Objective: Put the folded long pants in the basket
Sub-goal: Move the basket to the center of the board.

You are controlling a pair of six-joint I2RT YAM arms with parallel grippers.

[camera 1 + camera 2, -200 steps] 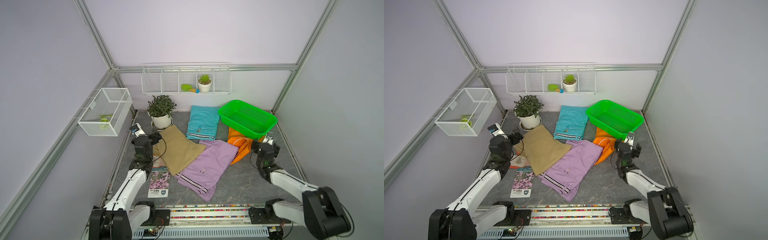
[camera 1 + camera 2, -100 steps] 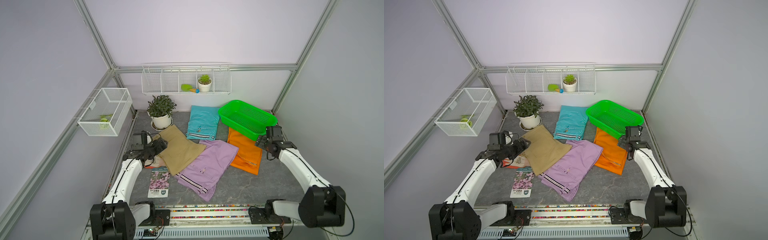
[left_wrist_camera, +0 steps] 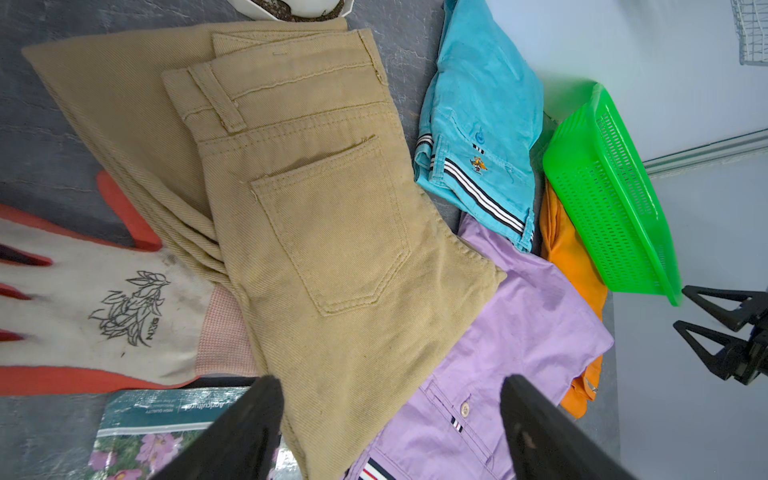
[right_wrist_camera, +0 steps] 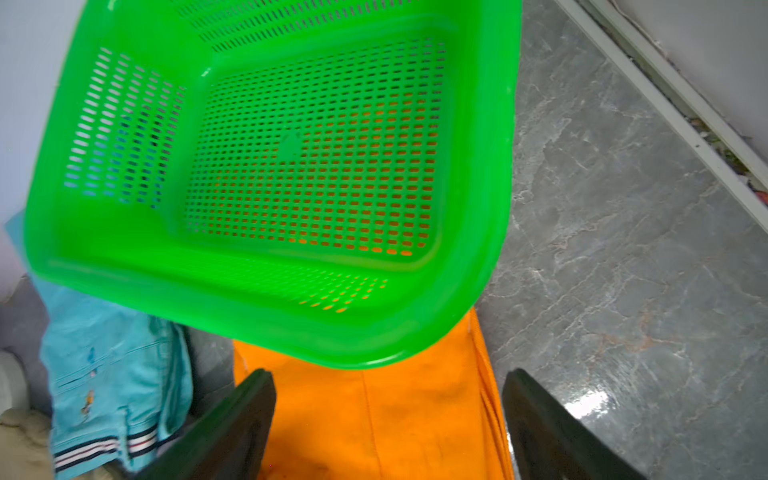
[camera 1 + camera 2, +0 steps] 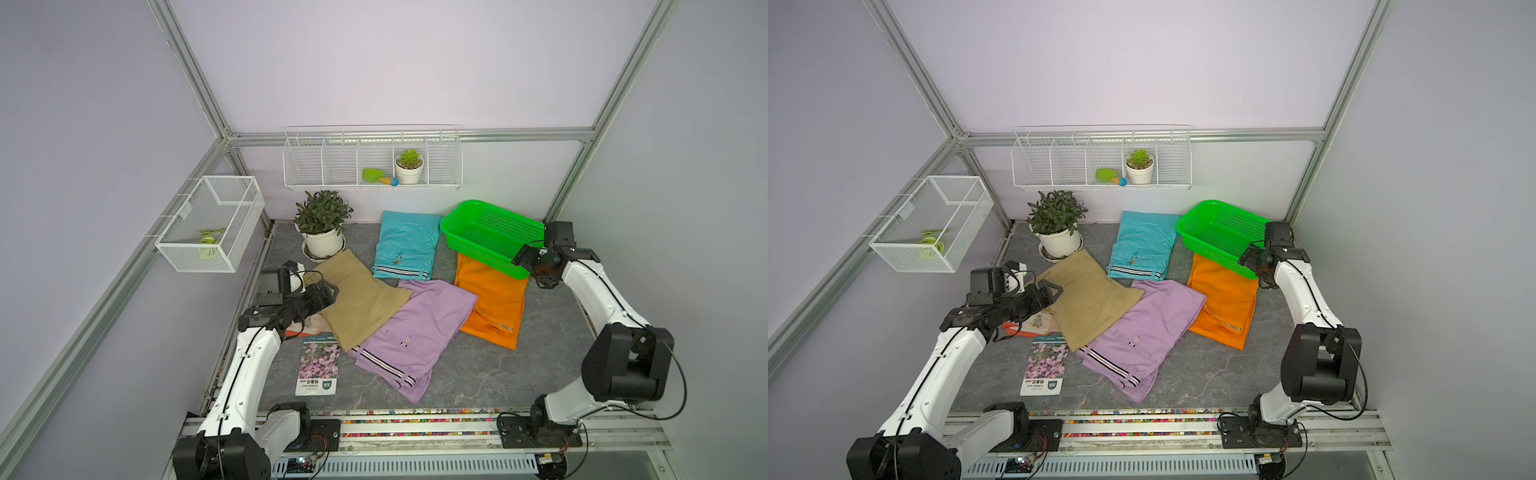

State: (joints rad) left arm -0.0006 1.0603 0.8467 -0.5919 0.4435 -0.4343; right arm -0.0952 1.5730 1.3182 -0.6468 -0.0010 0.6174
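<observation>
Four folded long pants lie on the grey floor: khaki (image 5: 361,299), lilac (image 5: 415,332), turquoise (image 5: 405,245) and orange (image 5: 492,303). The khaki pair overlaps the lilac one. The green basket (image 5: 484,255) is empty and sits tilted, partly on the orange pants' far end. My left gripper (image 5: 328,290) is open over the khaki pants' near-left edge; in the left wrist view (image 3: 390,399) khaki and lilac cloth lie between its fingers. My right gripper (image 5: 520,259) is open at the basket's near right corner, above the orange pants (image 4: 374,424), just short of the basket's rim (image 4: 291,332).
An orange-fingered work glove (image 3: 104,311) and a seed packet (image 5: 318,365) lie beside the khaki pants. A potted plant (image 5: 322,226) stands at the back left. A white wire basket (image 5: 212,224) hangs on the left wall and a wire rack (image 5: 372,160) on the back wall.
Both grippers have turned. The left gripper came down to the khaki pants; the right moved back to the basket's corner; the orange pants, bunched up before, now lie flat.
</observation>
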